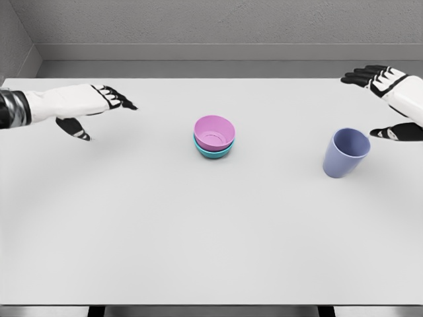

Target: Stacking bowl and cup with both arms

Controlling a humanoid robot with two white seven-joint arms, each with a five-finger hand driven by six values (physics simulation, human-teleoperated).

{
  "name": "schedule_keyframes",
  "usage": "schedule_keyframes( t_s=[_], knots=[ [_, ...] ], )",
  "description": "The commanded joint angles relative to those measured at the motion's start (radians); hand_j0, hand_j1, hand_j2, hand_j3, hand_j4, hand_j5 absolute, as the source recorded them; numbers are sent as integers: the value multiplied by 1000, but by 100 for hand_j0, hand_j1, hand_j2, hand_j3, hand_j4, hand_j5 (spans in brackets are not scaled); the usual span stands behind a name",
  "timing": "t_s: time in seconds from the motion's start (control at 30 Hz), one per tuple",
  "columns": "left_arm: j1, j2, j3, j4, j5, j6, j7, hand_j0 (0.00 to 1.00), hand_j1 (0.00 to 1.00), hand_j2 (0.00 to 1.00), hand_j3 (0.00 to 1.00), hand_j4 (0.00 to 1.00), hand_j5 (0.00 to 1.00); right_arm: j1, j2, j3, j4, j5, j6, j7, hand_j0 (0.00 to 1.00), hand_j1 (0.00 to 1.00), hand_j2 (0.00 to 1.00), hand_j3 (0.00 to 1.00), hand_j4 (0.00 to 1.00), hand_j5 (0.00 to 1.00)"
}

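A pink bowl [215, 132] sits nested inside a teal bowl [212, 151] near the middle of the white table [165, 231]. To the right stands a periwinkle blue cup [345, 152], upright and slightly tilted toward me. My left hand [99, 109] hovers at the far left, fingers spread, well away from the bowls and holding nothing. My right hand [383, 99] is at the right edge, just behind and to the right of the cup, fingers spread, its thumb [395, 132] close to the cup's rim without touching it.
The table's far edge meets a grey wall [218, 26]. The table's near edge runs along the bottom of the view.
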Motion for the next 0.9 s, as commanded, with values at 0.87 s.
schedule_keyframes(
  t_s=[0.87],
  knots=[
    [11, 46, 11, -7, 32, 3, 0, 100, 100, 100, 100, 100, 100, -161, -16, 157, 22, 40, 110, 418, 100, 100, 100, 100, 100, 100]
  ],
)
